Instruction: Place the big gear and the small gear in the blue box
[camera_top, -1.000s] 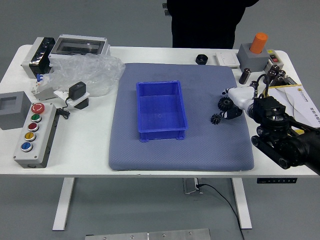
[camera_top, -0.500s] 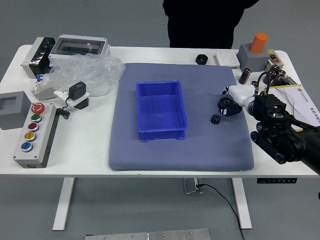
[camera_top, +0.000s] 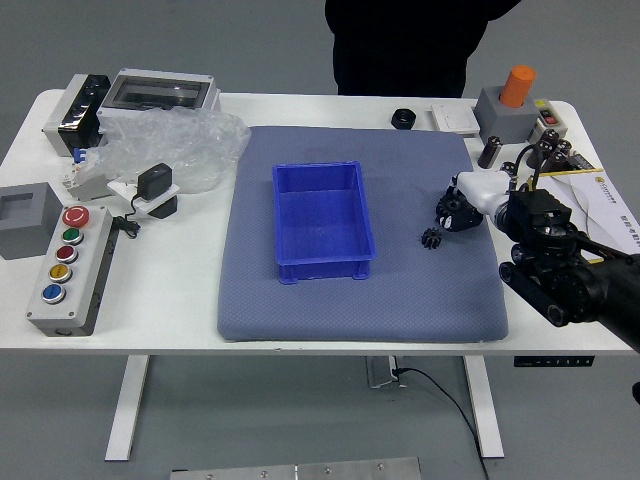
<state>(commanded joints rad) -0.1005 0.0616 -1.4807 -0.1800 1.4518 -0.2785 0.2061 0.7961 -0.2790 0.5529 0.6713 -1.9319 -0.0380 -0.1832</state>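
The right hand (camera_top: 482, 195) partly covers the big gear (camera_top: 444, 209) from the right; its grip I cannot tell. The small gear (camera_top: 431, 238) lies nearer the robot, right of the blue box (camera_top: 325, 271).

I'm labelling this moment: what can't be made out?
All in the head view:
- Big gear: partly hidden by the right robot hand; whether it is gripped is unclear.
- Small gear: too small to count teeth.
- Person: cut off by the top edge.
- Left robot hand: out of view.
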